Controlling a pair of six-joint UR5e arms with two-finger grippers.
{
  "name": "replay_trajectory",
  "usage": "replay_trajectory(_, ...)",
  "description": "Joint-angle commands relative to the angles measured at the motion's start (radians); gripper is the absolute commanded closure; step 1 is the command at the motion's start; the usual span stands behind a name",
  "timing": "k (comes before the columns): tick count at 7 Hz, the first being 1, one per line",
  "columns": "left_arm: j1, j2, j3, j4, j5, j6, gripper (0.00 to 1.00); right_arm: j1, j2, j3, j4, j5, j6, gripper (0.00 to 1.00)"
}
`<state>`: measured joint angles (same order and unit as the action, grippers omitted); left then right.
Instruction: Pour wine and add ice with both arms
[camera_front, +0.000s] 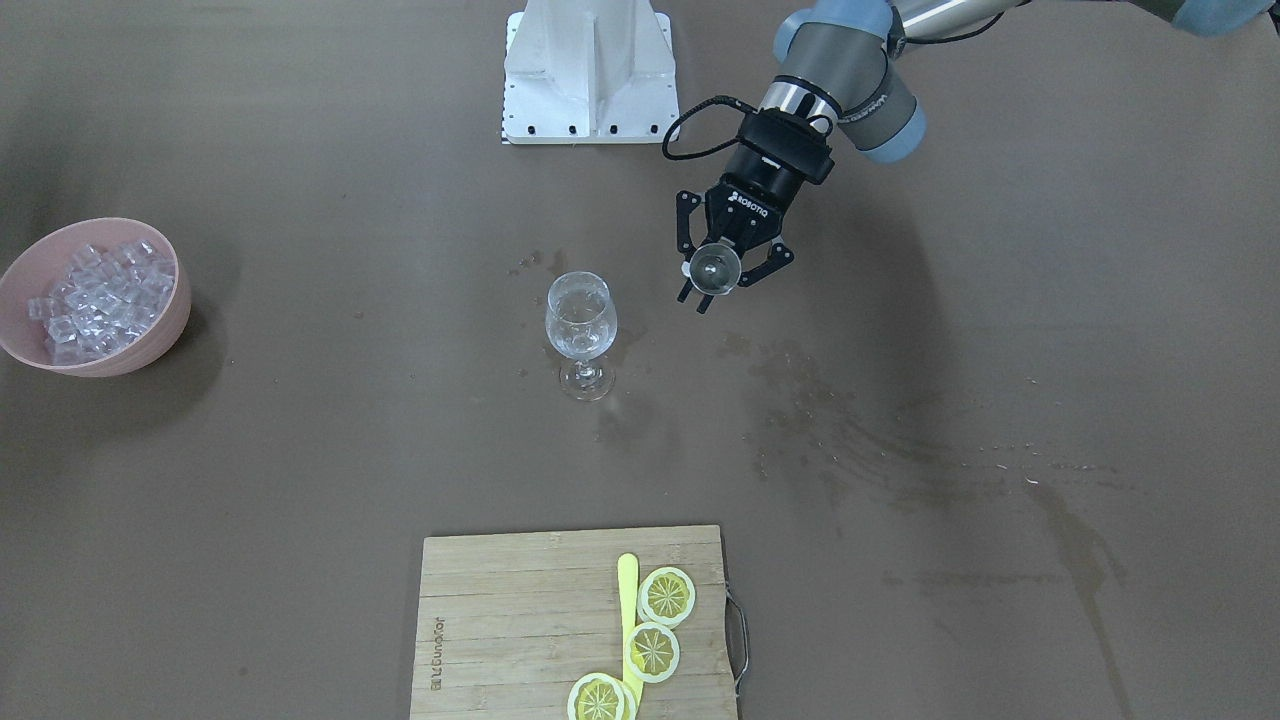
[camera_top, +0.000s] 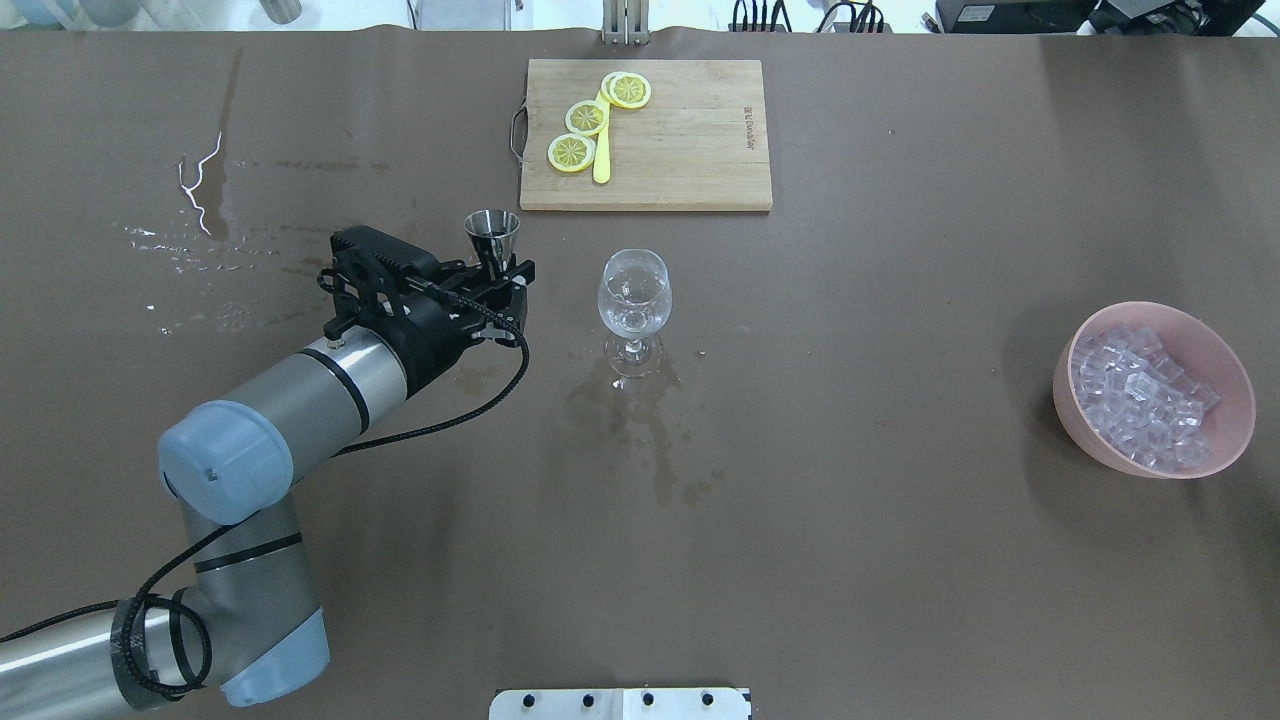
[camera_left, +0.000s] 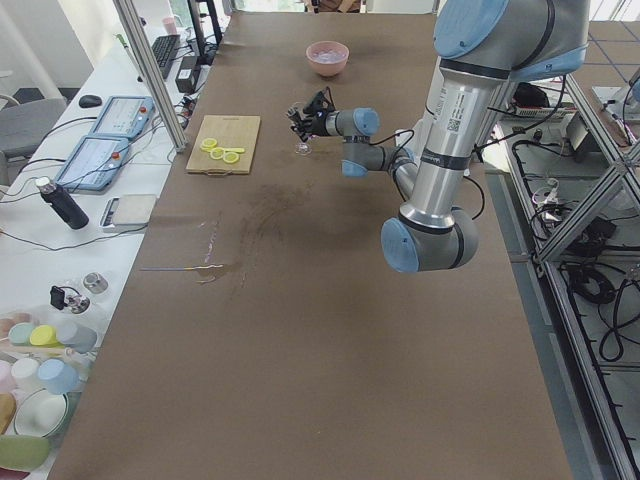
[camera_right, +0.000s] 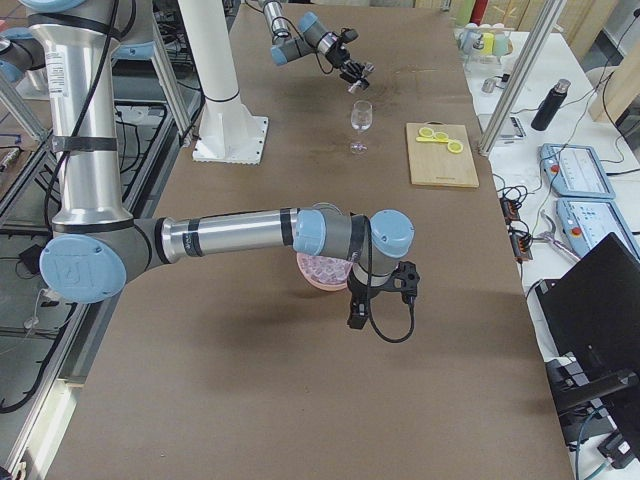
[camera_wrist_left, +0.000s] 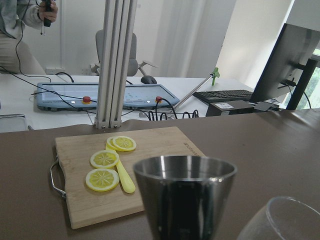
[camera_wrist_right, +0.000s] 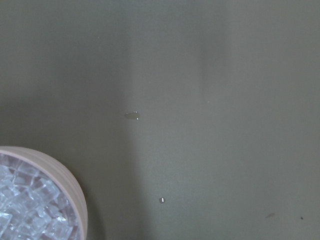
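My left gripper (camera_front: 722, 278) (camera_top: 497, 282) is shut on an upright steel jigger (camera_front: 715, 266) (camera_top: 492, 235) (camera_wrist_left: 185, 195), held above the table just beside the clear wine glass (camera_front: 580, 325) (camera_top: 634, 298). Wine is out of view, and I cannot tell what the jigger holds. Ice (camera_front: 95, 295) (camera_top: 1140, 395) (camera_wrist_right: 25, 212) fills a pink bowl (camera_front: 150, 345) (camera_top: 1085, 420) far to the robot's right. The right gripper (camera_right: 380, 305) hangs next to that bowl and shows only in the exterior right view, and it is open.
A wooden cutting board (camera_top: 690, 150) (camera_front: 510, 620) with lemon slices (camera_top: 587, 117) and a yellow knife lies beyond the glass. Wet streaks mark the table on the left arm's side (camera_top: 200, 260). The white base block (camera_front: 590, 80) stands at the robot's edge.
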<state>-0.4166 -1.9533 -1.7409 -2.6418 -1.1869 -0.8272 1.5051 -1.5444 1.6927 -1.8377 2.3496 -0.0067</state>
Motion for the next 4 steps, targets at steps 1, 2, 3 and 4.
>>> replay_trajectory(1, -0.010, 0.001, -0.041, -0.010, -0.098, 0.028, 1.00, -0.003, 0.001, -0.010, 0.000, 0.000, -0.001, 0.00)
replay_trajectory(2, -0.010, 0.002, -0.043, -0.015, -0.097, 0.028, 1.00, -0.006, 0.003, -0.010, 0.000, 0.000, -0.001, 0.00)
replay_trajectory(3, -0.007, 0.001, -0.042, -0.012, -0.099, 0.029, 1.00, -0.006, 0.012, -0.018, 0.000, 0.000, -0.001, 0.00)
replay_trajectory(4, -0.007, 0.001, -0.040, -0.010, -0.094, 0.043, 1.00, -0.006, 0.020, -0.028, 0.000, 0.000, -0.001, 0.00)
